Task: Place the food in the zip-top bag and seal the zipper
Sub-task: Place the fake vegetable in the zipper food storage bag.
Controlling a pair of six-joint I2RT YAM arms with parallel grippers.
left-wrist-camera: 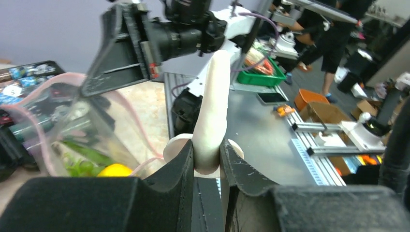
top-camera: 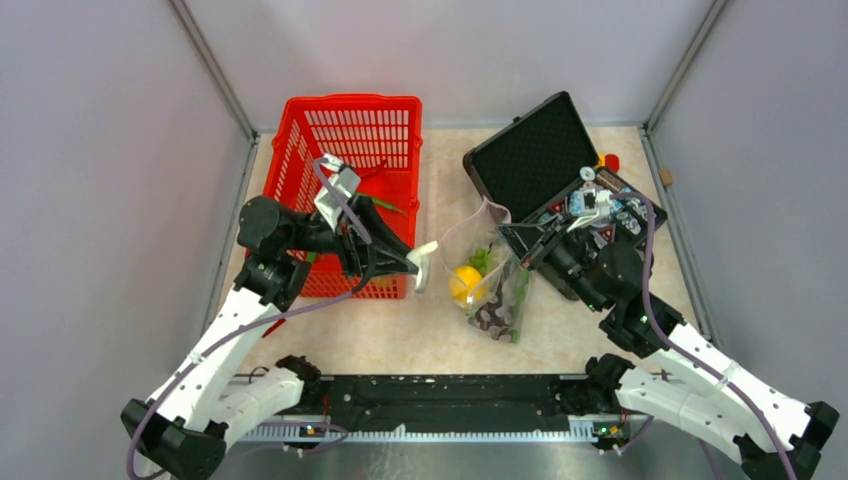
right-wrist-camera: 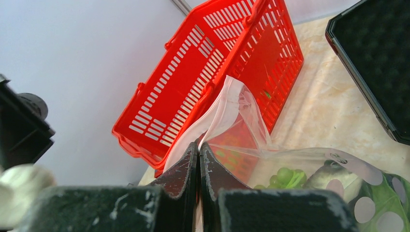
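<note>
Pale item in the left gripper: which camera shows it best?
Left wrist: the pale item is close-up, clamped in the left gripper. Top external shows only a small pale piece at the gripper tip; right wrist, a blurred edge.

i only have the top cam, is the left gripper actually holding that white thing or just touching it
observer: Holding it. The left wrist view shows the left gripper pinching a long cream piece between both fingers, near its lower end.
operator: and the right one, gripping anything
observer: Yes. In the right wrist view the right gripper is shut on the top edge of the clear bag.
operator: whats the green stuff in there
observer: Green grapes, seen through the plastic in the right wrist view.
</note>
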